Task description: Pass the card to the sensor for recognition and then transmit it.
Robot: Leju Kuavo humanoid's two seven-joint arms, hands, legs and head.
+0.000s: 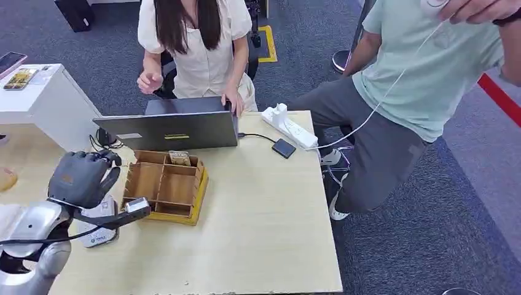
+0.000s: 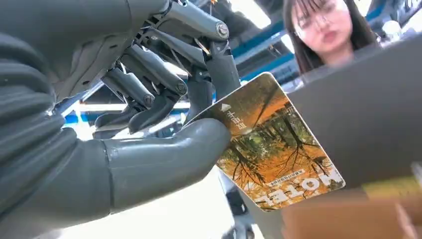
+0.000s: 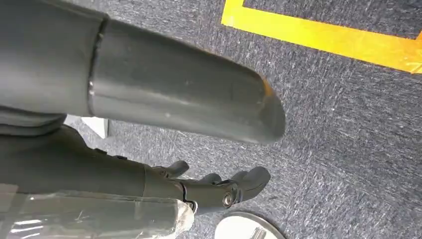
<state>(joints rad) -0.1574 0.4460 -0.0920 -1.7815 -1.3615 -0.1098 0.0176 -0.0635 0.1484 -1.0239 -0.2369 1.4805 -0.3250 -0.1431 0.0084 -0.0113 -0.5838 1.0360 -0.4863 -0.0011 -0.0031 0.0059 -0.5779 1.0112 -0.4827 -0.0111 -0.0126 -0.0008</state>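
Observation:
In the left wrist view my left hand [image 2: 149, 159] pinches a card [image 2: 278, 149] between the thumb and the dark fingers. The card carries an autumn forest print and the word HOTEL. In the head view my left hand [image 1: 83, 178] hovers at the table's left side, just above a small white sensor unit [image 1: 98, 232] that it partly hides. The card cannot be made out there. My right hand [image 3: 149, 94] hangs over grey carpet with the thumb away from the fingers [image 3: 219, 189] and nothing in it.
A wooden compartment box [image 1: 166, 184] with another card [image 1: 179, 158] in a rear slot stands right of my left hand. Behind it are a laptop [image 1: 169, 130] with a seated person, a white power strip [image 1: 289, 126] and a small black device [image 1: 284, 148]. A second person sits at the table's right edge.

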